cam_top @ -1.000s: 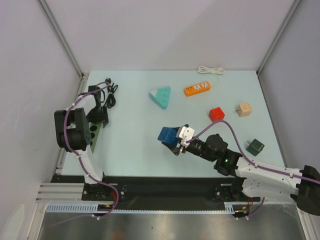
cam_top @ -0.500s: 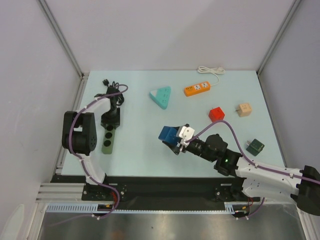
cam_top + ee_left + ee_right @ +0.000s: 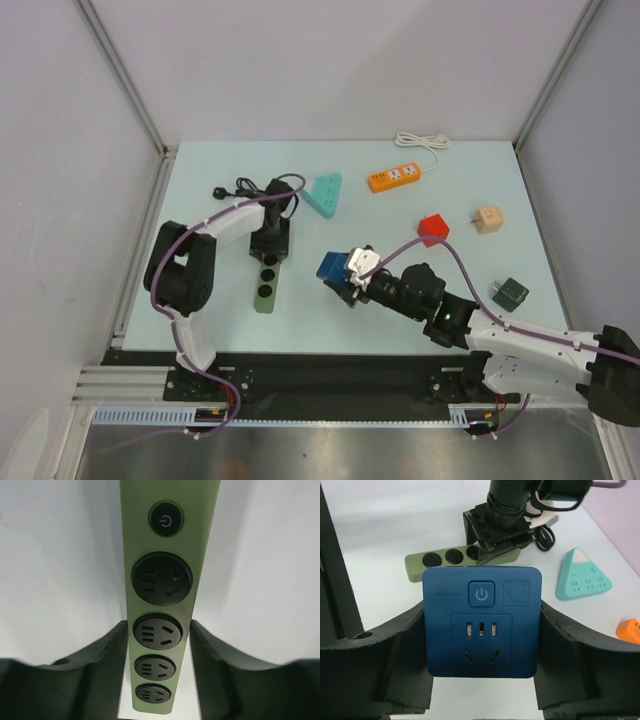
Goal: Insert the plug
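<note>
While each gripper is clamped on a socket block, the plug (image 3: 219,191) lies untouched at the far left of the table, a small black head on a thin black cord that curls toward the left arm.

Plain white walls and grey metal posts close in the pale blue-green table (image 3: 450,330). The left gripper (image 3: 271,242) pinches the middle of a long olive-green power strip (image 3: 265,290) with round black sockets, near the plug but apart from it. At mid-table the right gripper (image 3: 347,276) squeezes a blue socket cube (image 3: 333,266), one finger on each side. An orange power strip (image 3: 392,178) with a white cord (image 3: 420,141) lies by the far edge, and a teal triangular socket (image 3: 322,192) lies left of it. Red (image 3: 433,228), beige (image 3: 488,219) and dark green (image 3: 510,292) cubes sit well apart on the right.
</note>
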